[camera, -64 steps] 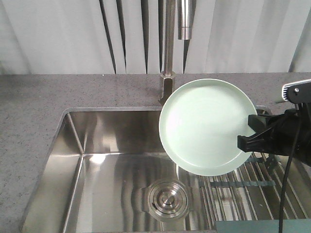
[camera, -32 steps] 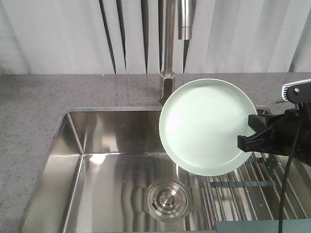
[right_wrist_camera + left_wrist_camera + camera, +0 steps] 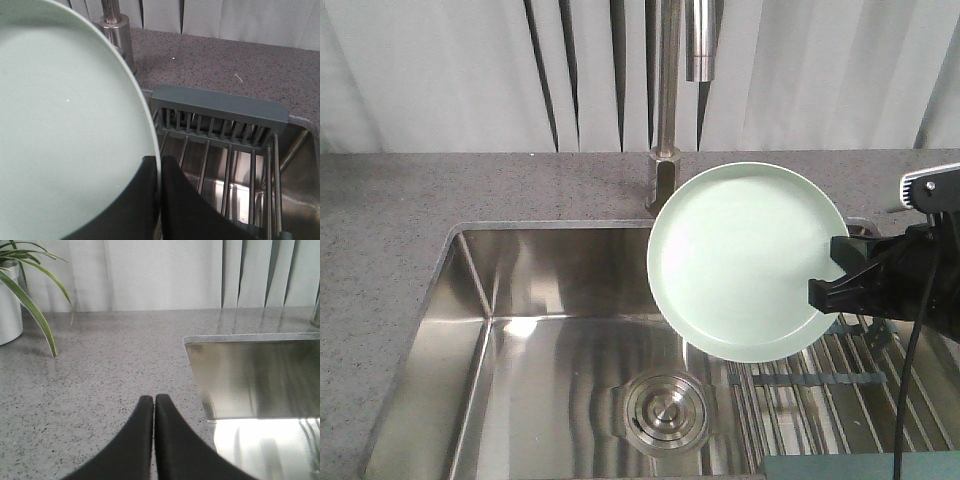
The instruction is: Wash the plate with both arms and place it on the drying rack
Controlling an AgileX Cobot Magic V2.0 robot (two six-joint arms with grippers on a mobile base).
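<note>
The plate (image 3: 745, 262) stands tilted on edge over the sink's (image 3: 470, 300) right half, in front of the tap (image 3: 666, 120) and seemingly clear of the rack (image 3: 840, 378) below. The right claw (image 3: 158, 167) pinches its right rim. The left claw (image 3: 153, 402), clenched on nothing, hovers over the bench (image 3: 100, 370) by the sink's left edge.

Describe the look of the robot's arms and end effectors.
Left end effector and right end effector: matte black, angular fingers with blunt tips. The right black arm carries a white-grey camera module and a thin black cable.
</note>
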